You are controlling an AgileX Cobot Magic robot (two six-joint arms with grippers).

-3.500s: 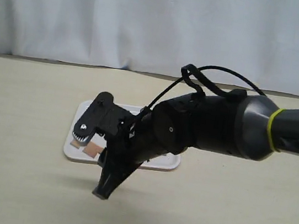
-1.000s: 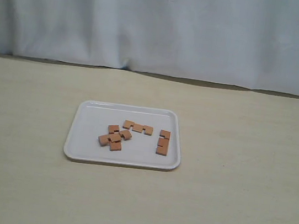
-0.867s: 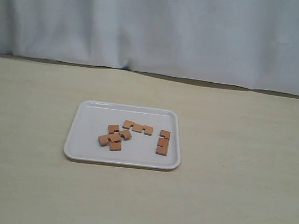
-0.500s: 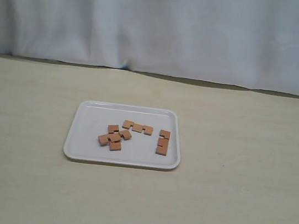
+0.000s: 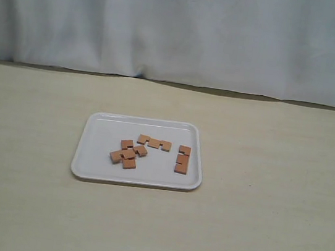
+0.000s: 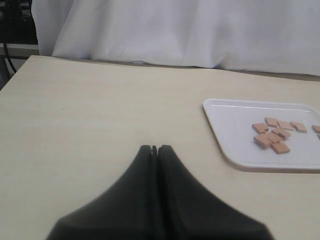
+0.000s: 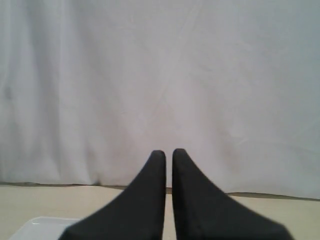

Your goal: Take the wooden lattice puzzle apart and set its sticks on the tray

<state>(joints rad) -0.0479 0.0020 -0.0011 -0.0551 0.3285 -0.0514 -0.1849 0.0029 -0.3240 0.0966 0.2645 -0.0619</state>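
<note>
Mostly we see white rounded tray [image 5: 101, 130] holding flat notched reddish sticks [image 5: 128, 154]; left gripper [image 6: 152, 148], right gripper [image 7: 168, 152] closed, empty; piled outlines unclear.

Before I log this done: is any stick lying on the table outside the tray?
No, all the sticks lie inside the tray, none on the table.

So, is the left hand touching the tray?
Apart. The left wrist view shows bare table between the hand and the tray.

White curtain [image 5: 181, 27] hangs behind pale beige tabletop [image 5: 264, 239]; soft, even light.
</note>
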